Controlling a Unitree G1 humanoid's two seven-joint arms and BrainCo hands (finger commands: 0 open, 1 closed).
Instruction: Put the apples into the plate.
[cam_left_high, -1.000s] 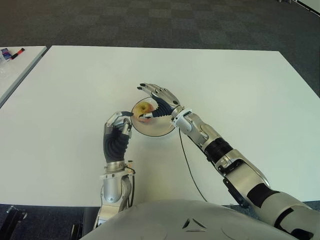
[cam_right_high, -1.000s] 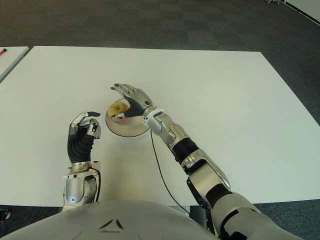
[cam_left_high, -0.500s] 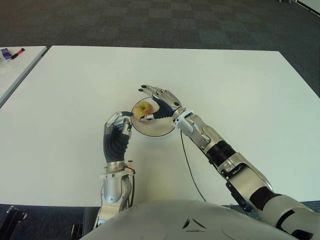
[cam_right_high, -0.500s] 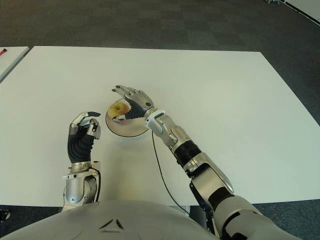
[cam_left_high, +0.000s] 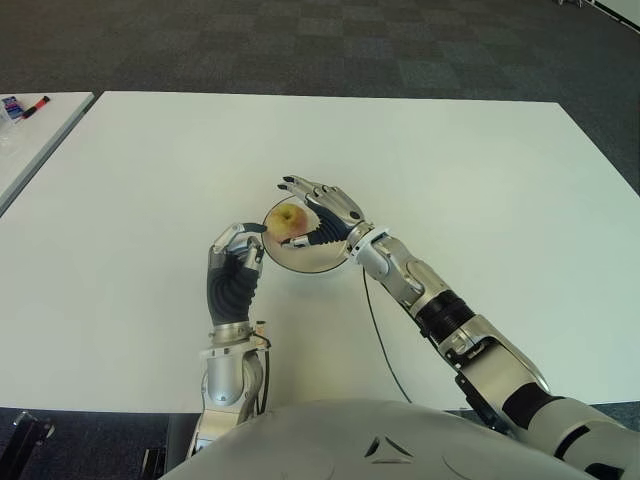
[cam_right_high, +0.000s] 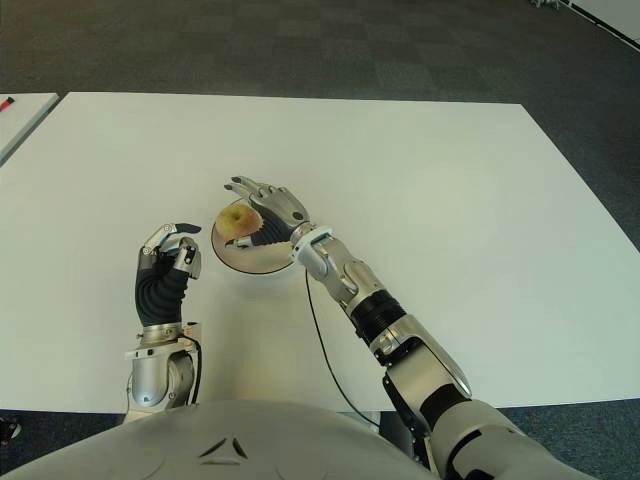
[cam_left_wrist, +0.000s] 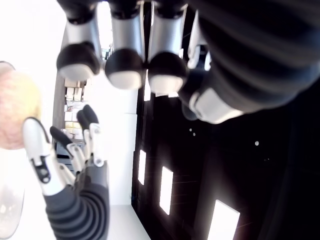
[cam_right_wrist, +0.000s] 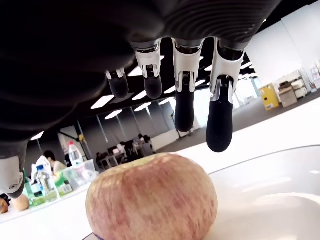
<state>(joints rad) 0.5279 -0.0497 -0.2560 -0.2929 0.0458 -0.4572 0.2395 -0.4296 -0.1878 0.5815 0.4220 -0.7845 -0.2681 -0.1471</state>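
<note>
apple in plate, right robot hand spread above, unlabelled.

My two head eyes look forward and down from above my chest, sharing the wide white rectangular table, the shiny round plate and the yellow-red apple, with the right eye's picture shifted slightly sideways. My left wrist camera sits close under my curled silver-and-black left hand, facing across to my right hand and the apple. My right wrist camera looks out low from under my silver-and-black right hand, very near the apple on the plate.
</note>
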